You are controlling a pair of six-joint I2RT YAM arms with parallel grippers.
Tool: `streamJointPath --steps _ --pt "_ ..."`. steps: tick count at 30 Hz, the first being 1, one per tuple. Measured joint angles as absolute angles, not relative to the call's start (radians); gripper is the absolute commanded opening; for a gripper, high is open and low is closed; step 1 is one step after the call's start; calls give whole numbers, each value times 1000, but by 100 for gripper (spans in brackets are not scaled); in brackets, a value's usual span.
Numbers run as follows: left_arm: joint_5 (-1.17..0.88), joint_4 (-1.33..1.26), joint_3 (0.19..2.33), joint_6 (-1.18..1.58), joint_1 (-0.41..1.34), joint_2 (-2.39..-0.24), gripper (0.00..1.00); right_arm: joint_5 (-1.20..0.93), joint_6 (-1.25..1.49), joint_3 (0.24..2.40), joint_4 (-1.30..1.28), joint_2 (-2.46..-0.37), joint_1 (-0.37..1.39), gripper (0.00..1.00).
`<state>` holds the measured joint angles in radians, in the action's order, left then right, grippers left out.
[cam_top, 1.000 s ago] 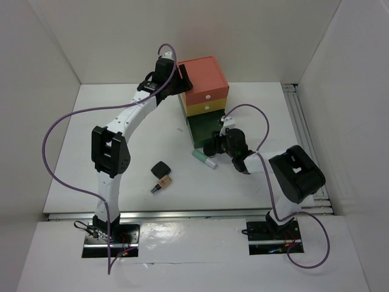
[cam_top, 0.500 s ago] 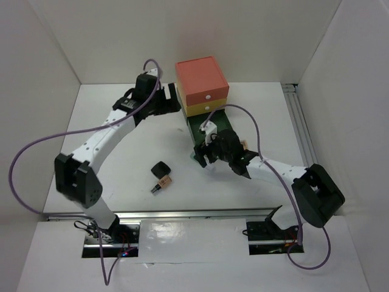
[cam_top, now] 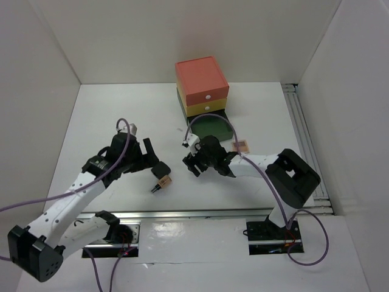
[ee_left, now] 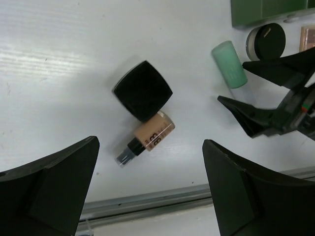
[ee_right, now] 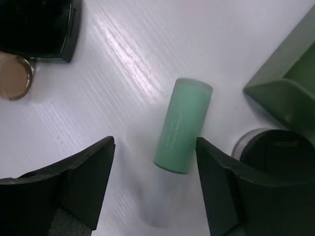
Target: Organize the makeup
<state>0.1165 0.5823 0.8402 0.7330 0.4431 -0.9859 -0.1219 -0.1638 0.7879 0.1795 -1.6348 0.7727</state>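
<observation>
Left end effector (cam_top: 152, 157) first: your jaws are spread wide with nothing in them, hanging over the black square compact (ee_left: 142, 90) and the tan foundation bottle (ee_left: 152, 136). Those two lie touching each other close to the near edge of the desk (cam_top: 109, 121), about halfway along it. Right end effector (cam_top: 192, 163) is open as well and empty. Its fingers stand either side of the mint tube (ee_right: 183, 125), which lies flat on the desk a little nearer one finger, with no contact I can see. Just past the tube sits the round black pot (ee_right: 273, 155), right beside the corner of the green drawer (ee_right: 290, 83), which juts toward the near edge from under the coral-and-yellow box (cam_top: 202, 82) at the far edge. The pink palette (cam_top: 241, 146) lies beside that drawer, on the side toward the right edge.
</observation>
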Motion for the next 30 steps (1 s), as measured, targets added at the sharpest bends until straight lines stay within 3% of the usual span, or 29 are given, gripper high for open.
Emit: streamJointPath --steps 2,4,8,10,11,13,21,30 --pt "120 608 804 752 448 -923 100 -109 -169 799 189 -1672 775 60" --pt "129 630 787 767 449 -890 100 -98 -168 799 186 -1700 781 41" --pt "139 664 778 780 454 -881 100 -66 -155 783 211 -1705 803 43" --pt "142 673 778 790 458 -881 100 -47 -149 778 221 -1703 816 30" --pt "143 676 778 793 459 -882 100 -31 -144 778 223 -1703 823 13" --pt "144 680 778 794 465 -886 100 4 -138 777 223 -1701 837 4" --pt "134 672 772 788 484 -905 100 37 -204 849 154 -1600 823 3" --pt "86 624 759 755 533 -1042 100 -156 -490 1214 23 -1691 533 5"
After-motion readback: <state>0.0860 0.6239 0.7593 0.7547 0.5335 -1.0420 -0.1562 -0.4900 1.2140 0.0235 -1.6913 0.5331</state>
